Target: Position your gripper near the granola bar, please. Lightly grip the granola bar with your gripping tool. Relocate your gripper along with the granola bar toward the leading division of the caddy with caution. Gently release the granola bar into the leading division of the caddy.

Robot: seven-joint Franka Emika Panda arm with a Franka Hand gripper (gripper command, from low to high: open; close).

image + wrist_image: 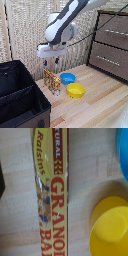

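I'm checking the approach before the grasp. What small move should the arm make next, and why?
Probably lower straight down. The gripper hovers above the granola bar, which stands on edge beside the caddy; the wrist view shows the bar's narrow edge centred below, with no finger touching it yet.

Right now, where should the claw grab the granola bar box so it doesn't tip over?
Probably from straight above, pinching the top edge across its thin sides. The granola bar stands upright on its narrow edge, so its broad printed faces give flat surfaces to squeeze. The claw hangs just above it, and the yellow bowl sits close by, leaving less room from the side.
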